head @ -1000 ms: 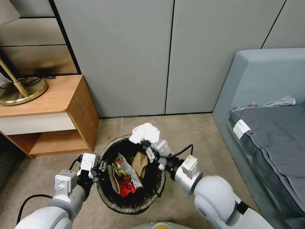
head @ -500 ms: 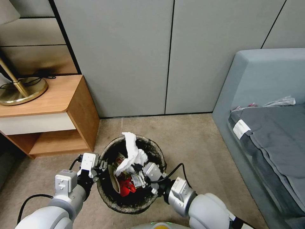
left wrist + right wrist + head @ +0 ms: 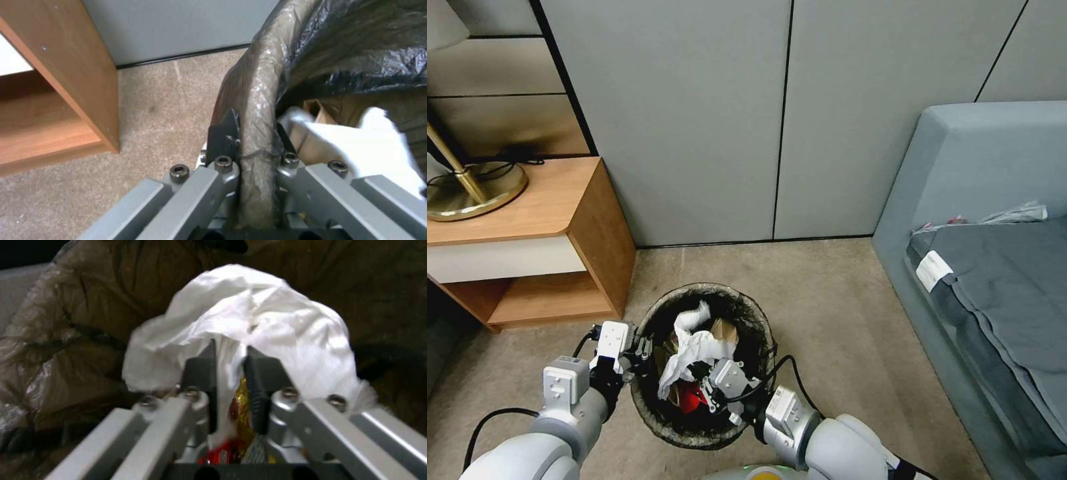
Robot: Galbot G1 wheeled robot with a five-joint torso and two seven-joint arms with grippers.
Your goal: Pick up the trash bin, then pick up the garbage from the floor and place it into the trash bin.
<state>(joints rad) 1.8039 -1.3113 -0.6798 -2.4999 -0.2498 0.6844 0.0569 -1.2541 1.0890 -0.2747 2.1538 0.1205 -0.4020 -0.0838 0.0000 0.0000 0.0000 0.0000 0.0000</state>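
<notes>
Right now we are holding the trash bin (image 3: 662, 427) steady on the carpet (image 3: 840, 313) with our left gripper (image 3: 251, 140), its jaws pinched shut on the bag-wrapped rim, one inside and one outside. Our right gripper (image 3: 232, 370) is reaching down into the bin and is releasing the white tissue (image 3: 694, 343) from its opening jaws. We are judging that the tissue, soft and clingy, could stick to a jaw pad when we let go and ride back out of the bin. The slick bag under our left jaws could also slip, letting the bin tilt. The tissue is looking crumpled and loose, draping over both jaws, with a gold wrapper (image 3: 241, 406) and red carton (image 3: 691, 397) lying beneath it inside the dark liner.
</notes>
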